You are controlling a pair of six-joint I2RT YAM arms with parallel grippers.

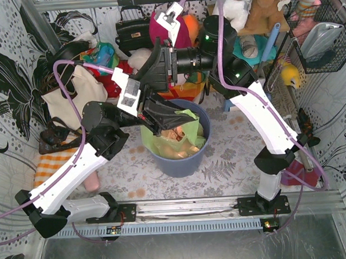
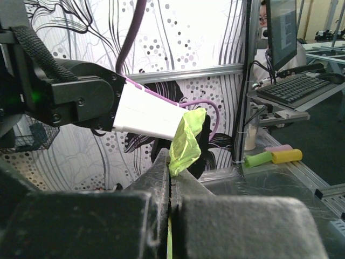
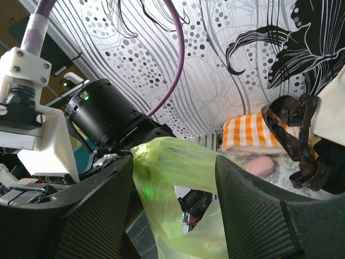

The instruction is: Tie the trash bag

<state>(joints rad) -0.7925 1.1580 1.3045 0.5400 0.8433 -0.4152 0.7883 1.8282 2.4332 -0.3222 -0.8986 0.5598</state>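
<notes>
Bag (image 1: 191, 124) sits in the bin (image 1: 180, 164), rim lifted. My left gripper (image 2: 171, 162) pinches one flap to hold it up; my right gripper (image 3: 175, 170) stands spread around another, positioned for knotting.

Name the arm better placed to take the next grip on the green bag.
Right. The right end effector is open around a fold of the thin translucent lime-green plastic trash bag; closing would probably catch it. The left end effector is shut on another strip, so busy.

Lime-grn trash bag (image 1: 191, 128) in bin (image 1: 180, 163), top untied.
</notes>
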